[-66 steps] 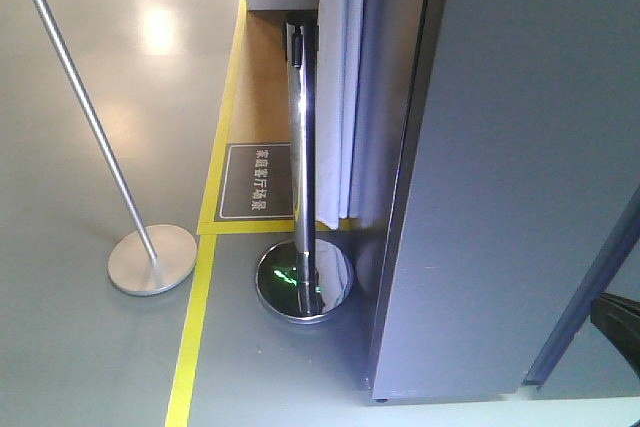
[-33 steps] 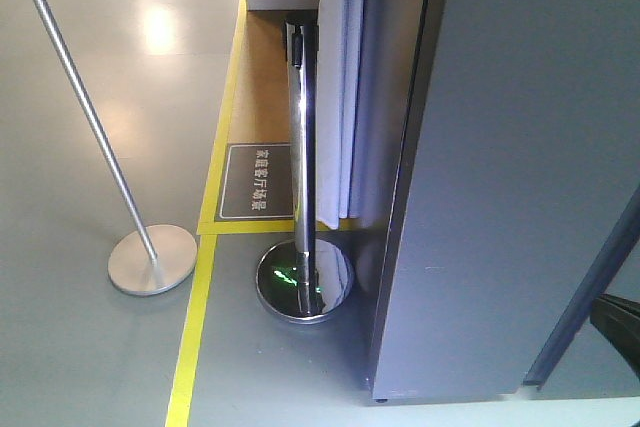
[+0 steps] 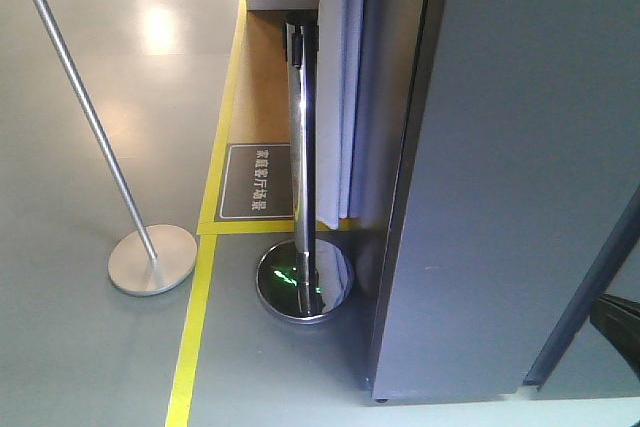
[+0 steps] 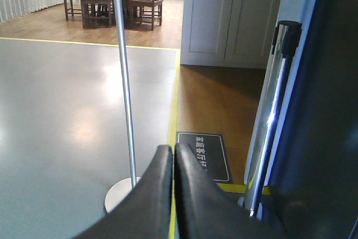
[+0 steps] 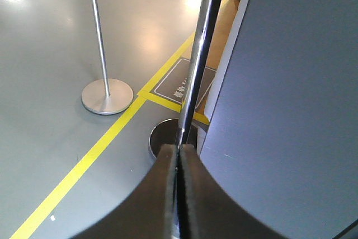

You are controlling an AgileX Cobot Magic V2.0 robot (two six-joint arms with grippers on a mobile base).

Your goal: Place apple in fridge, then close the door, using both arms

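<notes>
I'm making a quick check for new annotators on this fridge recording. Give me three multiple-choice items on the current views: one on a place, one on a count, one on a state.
1. Where does the chrome post stand?
A. just left of the fridge
B. on the dining table
C. inside the fridge

2. How many round post bases rest on the floor in the front view?
A. one
B. two
C. four

3. How do both grippers stand?
A. wide open
B. shut, empty
C. shut on an apple

A: the post rises beside the grey wall.
B: a matte base and a chrome base.
B: the left gripper and right gripper fingers meet, nothing between.
</notes>
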